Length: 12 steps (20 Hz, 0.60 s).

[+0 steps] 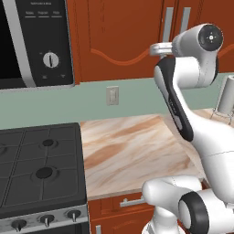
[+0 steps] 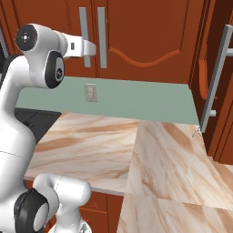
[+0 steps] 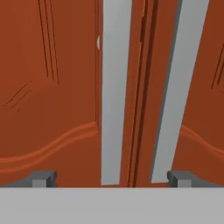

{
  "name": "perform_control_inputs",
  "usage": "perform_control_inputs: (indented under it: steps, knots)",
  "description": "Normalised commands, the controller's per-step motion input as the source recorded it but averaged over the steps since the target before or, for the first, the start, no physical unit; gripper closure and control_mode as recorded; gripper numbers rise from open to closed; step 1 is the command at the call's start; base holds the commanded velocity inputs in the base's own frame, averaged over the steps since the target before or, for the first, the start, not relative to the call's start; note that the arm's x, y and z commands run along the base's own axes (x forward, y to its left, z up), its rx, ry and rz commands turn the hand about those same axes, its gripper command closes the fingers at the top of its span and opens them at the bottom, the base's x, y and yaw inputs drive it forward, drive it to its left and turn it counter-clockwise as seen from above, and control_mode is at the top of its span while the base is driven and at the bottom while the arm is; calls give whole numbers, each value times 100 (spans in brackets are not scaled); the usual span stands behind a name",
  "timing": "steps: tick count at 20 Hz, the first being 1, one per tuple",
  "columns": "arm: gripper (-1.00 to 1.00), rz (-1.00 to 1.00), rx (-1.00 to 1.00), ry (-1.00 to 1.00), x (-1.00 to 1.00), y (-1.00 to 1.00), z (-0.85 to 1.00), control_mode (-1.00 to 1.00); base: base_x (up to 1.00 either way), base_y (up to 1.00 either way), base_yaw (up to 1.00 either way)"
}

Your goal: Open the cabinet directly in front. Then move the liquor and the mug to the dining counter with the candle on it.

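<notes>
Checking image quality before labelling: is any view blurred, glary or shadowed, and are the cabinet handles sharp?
Left base view: flat, even light, no glare; the handles are partly hidden behind the arm. Right base view: even light, soft shading on the counter, handles crisp. Hand view: close up, cabinet and handles slightly soft-edged, no glare; the open end effector frames both handles.

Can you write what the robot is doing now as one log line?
stage: reaching | gripper: open, facing handles | cabinet: doors closed

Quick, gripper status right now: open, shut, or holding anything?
Gripper: open, holding nothing; its fingers stand wide apart in front of the cabinet door handles, not closed on either.
</notes>
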Motion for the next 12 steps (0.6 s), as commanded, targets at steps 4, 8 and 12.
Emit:
perform_control_inputs:
  steps: [4,8,12]
  knots:
    - [-100,0,0,3,23,0,-24,-100,0,0,0]
    - [-100,0,0,1,23,0,-26,-100,0,0,0]
    - [-100,0,0,0,23,0,-16,-100,0,0,0]
